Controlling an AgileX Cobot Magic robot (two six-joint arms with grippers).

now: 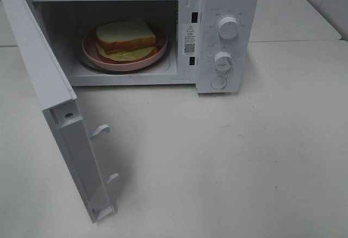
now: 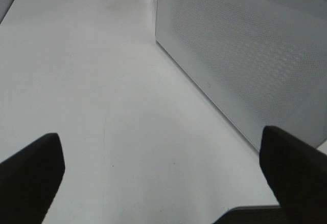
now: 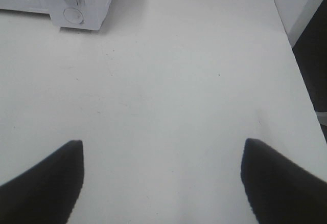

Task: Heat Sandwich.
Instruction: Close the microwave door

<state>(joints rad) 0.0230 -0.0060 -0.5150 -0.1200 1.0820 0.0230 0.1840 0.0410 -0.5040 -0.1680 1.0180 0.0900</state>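
While the door [image 1: 54, 107] of the white microwave [image 1: 228, 4] stands swung open at the near left, the sandwich [image 1: 126, 38] lies on a pink plate [image 1: 90, 49] inside the cavity. The left tool [image 2: 158, 134] and right tool [image 3: 162, 142] both gape apart, empty, above the counter [image 1: 244, 156].

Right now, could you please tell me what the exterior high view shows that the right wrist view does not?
Only the exterior high view: the sandwich on the pink plate inside the microwave, door open. Only the right wrist view: the right gripper, open and empty. Both: the microwave's control panel and the white table.
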